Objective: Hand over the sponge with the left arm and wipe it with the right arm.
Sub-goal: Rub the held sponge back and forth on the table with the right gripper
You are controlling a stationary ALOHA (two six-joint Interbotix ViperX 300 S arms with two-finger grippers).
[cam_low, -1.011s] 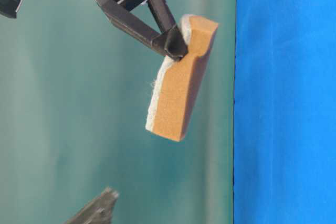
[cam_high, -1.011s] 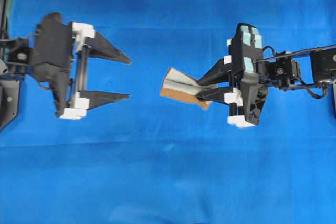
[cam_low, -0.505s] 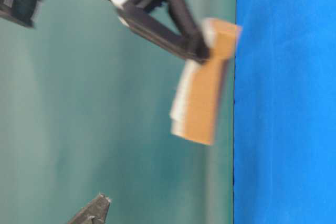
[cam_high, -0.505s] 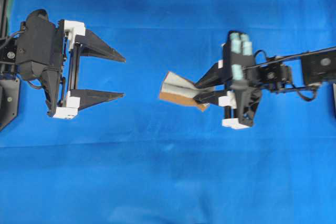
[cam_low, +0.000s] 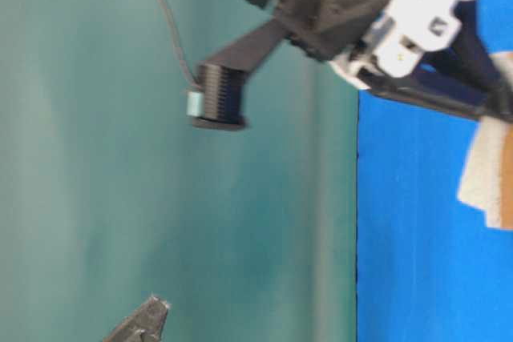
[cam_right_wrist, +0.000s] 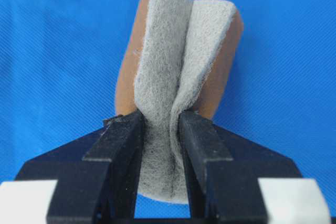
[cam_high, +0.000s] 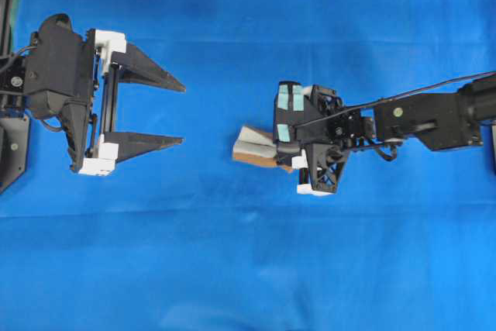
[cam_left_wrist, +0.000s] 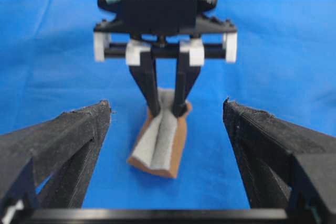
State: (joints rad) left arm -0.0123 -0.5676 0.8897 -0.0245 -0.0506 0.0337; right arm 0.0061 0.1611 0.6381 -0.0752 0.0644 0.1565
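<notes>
Half a second on, our right hand point(cam_high: 273, 145) has dipped from mid-air, pinching the folded sponge point(cam_high: 249, 145) down near mid-counter point(cam_high: 232, 253), so wiping looks imminent, while our left hand point(cam_high: 182, 114) waits wide open, empty.

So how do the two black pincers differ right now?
The left black pincer without teal patches is wide open and empty; the right black pincer with teal tape squares is shut on the grey-topped, orange-backed sponge, folding it. Both have pointed black fingers and white fittings.
</notes>
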